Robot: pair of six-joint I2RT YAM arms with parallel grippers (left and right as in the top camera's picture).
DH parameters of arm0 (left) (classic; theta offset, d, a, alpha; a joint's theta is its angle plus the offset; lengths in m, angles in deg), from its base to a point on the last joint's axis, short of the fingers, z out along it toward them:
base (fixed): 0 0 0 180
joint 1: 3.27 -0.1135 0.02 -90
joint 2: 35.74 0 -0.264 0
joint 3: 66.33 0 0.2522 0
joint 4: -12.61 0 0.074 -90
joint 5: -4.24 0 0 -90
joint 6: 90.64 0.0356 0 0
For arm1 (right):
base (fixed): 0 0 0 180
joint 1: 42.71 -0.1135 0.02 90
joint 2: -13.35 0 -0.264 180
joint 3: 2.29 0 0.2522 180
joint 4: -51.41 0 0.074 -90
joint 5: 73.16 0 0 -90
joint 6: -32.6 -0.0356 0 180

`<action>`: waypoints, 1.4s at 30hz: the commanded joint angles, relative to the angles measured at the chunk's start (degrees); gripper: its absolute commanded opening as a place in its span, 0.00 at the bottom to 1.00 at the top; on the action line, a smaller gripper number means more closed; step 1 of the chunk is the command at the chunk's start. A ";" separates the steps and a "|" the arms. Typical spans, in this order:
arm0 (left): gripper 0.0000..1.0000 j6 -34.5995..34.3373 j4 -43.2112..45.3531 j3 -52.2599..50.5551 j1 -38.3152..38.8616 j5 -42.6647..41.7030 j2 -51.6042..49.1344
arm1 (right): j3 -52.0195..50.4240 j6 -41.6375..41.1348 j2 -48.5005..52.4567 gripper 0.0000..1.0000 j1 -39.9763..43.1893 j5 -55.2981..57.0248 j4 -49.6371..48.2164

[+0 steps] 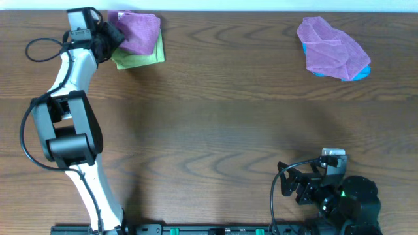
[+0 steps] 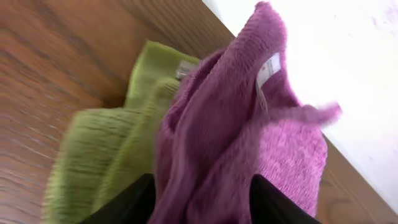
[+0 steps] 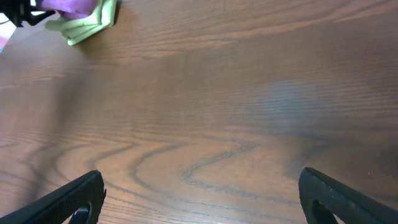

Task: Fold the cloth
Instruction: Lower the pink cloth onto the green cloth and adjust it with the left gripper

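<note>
At the bench's point(image 1: 215, 117) far left corner, the left claw point(image 1: 108, 39) is half open at the bunched purple cloth point(image 1: 138, 29), whose length runs rightward from the claw over a green cloth point(image 1: 140, 59). The right claw point(image 3: 205, 199) gapes wide, holding nothing.

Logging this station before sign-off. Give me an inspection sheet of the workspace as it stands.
Surface: brown wood-grain table; no spills seen.
Job's things: crumpled purple terry cloth, unfolded, lying partly on a flat green cloth, far-left corner.
Clutter: second crumpled purple cloth over a blue item, far right; the item is too hidden to identify.
Hands: left hand half open at the purple terry cloth; right hand open, empty, above bare table.
Cables: black cable loop beside the left arm; black cable beside the right arm.
Surroundings: white surface beyond the far edge.
</note>
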 commanded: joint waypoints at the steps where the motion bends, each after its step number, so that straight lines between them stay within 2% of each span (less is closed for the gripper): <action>1: 0.55 1.01 -0.07 0.96 -1.66 0.98 -0.55 | -0.11 -0.81 -0.33 0.99 0.31 0.13 0.13; 12: 0.57 1.01 -0.09 1.18 -3.89 -1.20 0.63 | -0.11 -0.81 -0.33 0.99 0.31 0.13 0.13; 18: 0.57 3.87 -0.46 1.18 -4.61 -3.93 7.30 | -0.11 -0.81 -0.33 0.99 0.31 0.13 0.13; 19: 0.56 3.91 -0.46 1.18 -4.61 -4.74 8.57 | -0.11 -0.81 -0.33 0.99 0.31 0.13 0.13; 22: 0.19 3.69 -0.15 1.18 -3.76 -5.90 11.50 | -0.11 -0.81 -0.33 0.99 0.31 0.13 0.13; 26: 0.06 2.21 0.42 1.18 -1.16 -5.42 11.58 | -0.11 -0.81 -0.33 0.99 0.31 0.13 0.13; 34: 0.06 1.49 5.62 1.18 5.77 2.08 5.66 | -0.11 -0.81 -0.33 0.99 0.31 0.13 0.13; 42: 0.06 -0.90 10.75 1.18 6.71 6.54 -3.34 | -0.11 -0.81 -0.33 0.99 0.31 0.13 0.13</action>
